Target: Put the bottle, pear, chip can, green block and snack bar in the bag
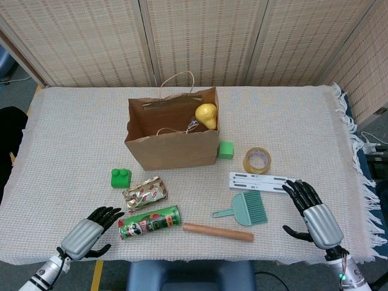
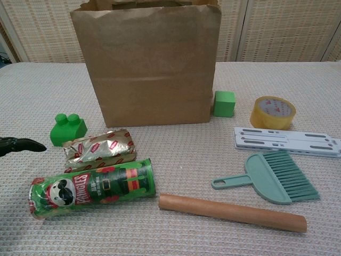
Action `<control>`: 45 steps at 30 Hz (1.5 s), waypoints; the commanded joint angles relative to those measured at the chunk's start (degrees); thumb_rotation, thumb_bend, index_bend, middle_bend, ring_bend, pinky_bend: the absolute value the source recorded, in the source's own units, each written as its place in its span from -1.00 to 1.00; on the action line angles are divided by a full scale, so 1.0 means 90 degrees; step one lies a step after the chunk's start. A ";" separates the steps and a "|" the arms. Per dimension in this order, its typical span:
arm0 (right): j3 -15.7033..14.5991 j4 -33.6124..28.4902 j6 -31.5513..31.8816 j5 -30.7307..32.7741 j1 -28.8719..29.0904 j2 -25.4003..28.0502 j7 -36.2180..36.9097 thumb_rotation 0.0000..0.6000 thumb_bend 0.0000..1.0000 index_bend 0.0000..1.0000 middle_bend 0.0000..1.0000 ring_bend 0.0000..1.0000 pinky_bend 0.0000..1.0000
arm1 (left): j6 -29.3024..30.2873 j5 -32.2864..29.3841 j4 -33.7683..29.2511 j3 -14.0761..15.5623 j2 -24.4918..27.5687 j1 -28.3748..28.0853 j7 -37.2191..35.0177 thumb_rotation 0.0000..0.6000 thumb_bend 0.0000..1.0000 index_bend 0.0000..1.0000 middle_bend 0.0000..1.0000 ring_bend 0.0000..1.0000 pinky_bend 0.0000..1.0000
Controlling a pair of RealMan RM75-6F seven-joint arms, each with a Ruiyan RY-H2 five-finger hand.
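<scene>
You're looking at a matt brown paper bag (image 1: 171,145), crinkly foil snack bar (image 1: 145,193), glossy chip can (image 1: 149,222), smooth wooden rod (image 1: 218,232), all on rough woven cloth (image 1: 303,121).

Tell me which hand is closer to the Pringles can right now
Left. The left hand sits just off the can's lid end, fingertips nearly at the Pringles can. The right hand is far across the table, beyond the dustpan brush and wooden rolling pin.

Brown paper bag (image 1: 171,144) stands open, yellow pear (image 1: 206,115) inside (far right corner); chip can (image 1: 150,222), snack bar (image 1: 145,193) and green block (image 1: 120,177) lie near-left.
</scene>
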 commanded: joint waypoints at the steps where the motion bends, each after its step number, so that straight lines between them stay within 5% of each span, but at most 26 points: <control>1: 0.0006 0.0003 0.0006 0.0003 0.0000 -0.0002 0.0004 1.00 -0.87 -1.00 -1.00 -1.00 -1.00 | -0.0262 -0.0373 -0.0079 -0.0216 -0.0265 -0.0115 0.0225 1.00 -0.31 -1.00 -1.00 -1.00 -0.88; 17: 0.0040 -0.0008 0.0002 0.0059 0.0010 0.0025 0.0091 1.00 -0.87 -1.00 -1.00 -1.00 -1.00 | -0.0776 -0.1835 -0.0317 -0.0498 -0.1086 -0.0270 0.1296 1.00 -0.30 -1.00 -1.00 -1.00 -0.92; 35: 0.0046 -0.0051 -0.0033 0.0101 0.0011 0.0034 0.0091 1.00 -0.87 -1.00 -1.00 -1.00 -1.00 | -0.0779 -0.2705 0.0067 -0.0604 -0.1766 -0.0353 0.1865 1.00 -0.30 -1.00 -1.00 -1.00 -0.90; 40: 0.0046 -0.0044 -0.0014 0.0095 0.0005 0.0039 0.0123 1.00 -0.87 -1.00 -1.00 -1.00 -1.00 | -0.0558 -0.2758 0.0297 -0.0637 -0.1986 -0.0313 0.2022 1.00 -0.16 -0.83 -0.84 -0.83 -0.48; 45: 0.0042 -0.0047 -0.0012 0.0088 0.0006 0.0046 0.0147 1.00 -0.87 -1.00 -1.00 -1.00 -1.00 | -0.0088 -0.2508 0.0389 -0.0708 -0.2090 -0.0167 0.1887 1.00 0.10 0.04 0.13 0.10 0.33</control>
